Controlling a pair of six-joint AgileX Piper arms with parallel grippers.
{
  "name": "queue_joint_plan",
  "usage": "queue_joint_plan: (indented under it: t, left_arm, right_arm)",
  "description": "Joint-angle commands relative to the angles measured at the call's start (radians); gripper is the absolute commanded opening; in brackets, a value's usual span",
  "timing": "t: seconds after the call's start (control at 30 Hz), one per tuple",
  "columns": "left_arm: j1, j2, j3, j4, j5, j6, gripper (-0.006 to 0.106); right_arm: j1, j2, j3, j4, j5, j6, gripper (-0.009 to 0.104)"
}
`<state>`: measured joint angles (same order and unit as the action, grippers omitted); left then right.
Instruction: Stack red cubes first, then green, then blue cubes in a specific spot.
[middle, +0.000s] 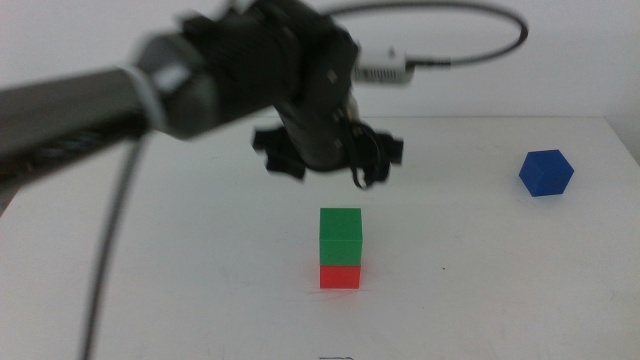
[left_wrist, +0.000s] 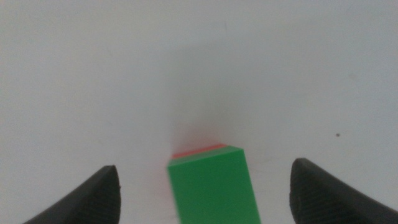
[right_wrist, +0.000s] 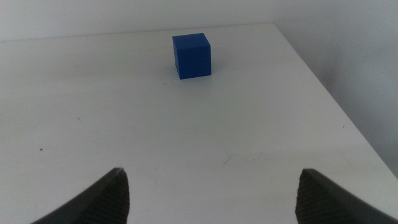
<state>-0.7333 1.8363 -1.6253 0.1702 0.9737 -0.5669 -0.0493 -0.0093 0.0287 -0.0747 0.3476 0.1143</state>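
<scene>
Sitting squarely upright on red cube (middle: 340, 277): green cube (middle: 340, 238).

A plain white counter (middle: 200, 260) spread under soft, even light, and a pale wall (middle: 560, 60) rose behind it.

1 middle view, 2 wrist close-ups

Green cube (left_wrist: 214, 186) atop red cube (left_wrist: 198, 150), centred between wide-apart left gripper (left_wrist: 205, 196) fingers (left_wrist: 93, 196), white tabletop (left_wrist: 186, 62).
</scene>
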Motion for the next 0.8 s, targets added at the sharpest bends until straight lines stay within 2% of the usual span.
queue_joint_plan:
  t: [0.0,0.1,0.27,0.47,0.73,0.77]
  left_arm:
    - [-0.001,-0.125,-0.028,0.055,-0.01,0.055,0.093]
    - [-0.001,-0.211,-0.028,0.081,0.014,0.159,0.093]
    - [0.003,-0.36,0.042,0.063,0.022,0.408,0.093]
    - [0.1,-0.596,0.23,-0.125,-0.085,0.596,0.093]
    - [0.312,-0.882,0.473,-0.454,-0.124,0.864,0.093]
    - [0.33,-0.899,0.48,-0.472,-0.123,0.879,0.093]
  right_arm:
    - [-0.006,-0.022,-0.018,-0.005,-0.074,-0.013,0.073]
    - [-0.006,-0.022,-0.018,-0.005,-0.074,-0.013,0.073]
    - [-0.006,-0.022,-0.018,-0.005,-0.074,-0.013,0.073]
    - [-0.006,-0.022,-0.018,-0.005,-0.074,-0.013,0.073]
    - [-0.006,-0.022,-0.018,-0.005,-0.074,-0.013,0.073]
    - [-0.006,-0.022,-0.018,-0.005,-0.074,-0.013,0.073]
